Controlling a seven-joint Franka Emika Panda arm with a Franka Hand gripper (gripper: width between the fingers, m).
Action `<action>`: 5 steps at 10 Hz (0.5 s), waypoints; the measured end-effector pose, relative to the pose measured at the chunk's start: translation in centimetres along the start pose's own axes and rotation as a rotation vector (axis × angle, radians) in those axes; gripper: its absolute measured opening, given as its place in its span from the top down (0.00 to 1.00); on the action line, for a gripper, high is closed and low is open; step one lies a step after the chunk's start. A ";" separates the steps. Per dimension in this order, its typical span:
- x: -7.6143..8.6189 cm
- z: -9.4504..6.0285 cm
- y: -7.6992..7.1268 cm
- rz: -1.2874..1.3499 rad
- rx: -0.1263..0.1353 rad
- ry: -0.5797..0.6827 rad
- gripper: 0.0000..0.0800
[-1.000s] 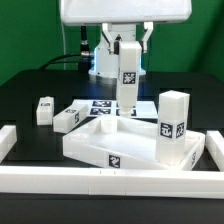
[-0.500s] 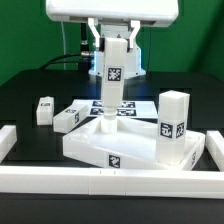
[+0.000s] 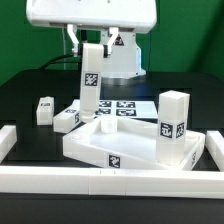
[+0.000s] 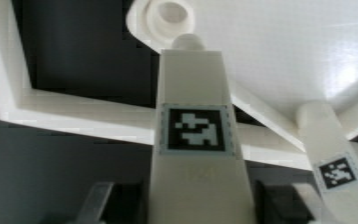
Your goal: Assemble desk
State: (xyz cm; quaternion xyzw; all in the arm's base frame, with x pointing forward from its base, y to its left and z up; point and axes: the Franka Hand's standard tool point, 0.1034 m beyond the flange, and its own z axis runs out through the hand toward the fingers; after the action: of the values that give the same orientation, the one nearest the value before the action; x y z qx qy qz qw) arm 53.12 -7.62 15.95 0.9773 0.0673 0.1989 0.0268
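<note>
One leg (image 3: 172,122) upright in tabletop (image 3: 105,155)

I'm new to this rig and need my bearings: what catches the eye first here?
The gripper holds a white leg roughly upright over the tabletop's far corner on the exterior view's left, its tip near a round socket in the wrist view. Another leg stands on the tabletop at the exterior view's right, and two loose legs rest on the black table at the left.
</note>
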 end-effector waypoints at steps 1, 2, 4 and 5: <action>0.0 0.1 -0.1 0.001 0.001 -0.001 0.64; -0.1 0.1 -0.1 0.001 0.000 -0.002 0.64; -0.2 0.2 0.2 -0.009 0.000 -0.006 0.64; -0.9 0.5 1.2 -0.006 0.005 -0.024 0.64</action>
State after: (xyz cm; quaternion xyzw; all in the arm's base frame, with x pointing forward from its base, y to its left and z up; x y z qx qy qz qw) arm 52.66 -8.96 15.23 0.9795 0.0706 0.1869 0.0258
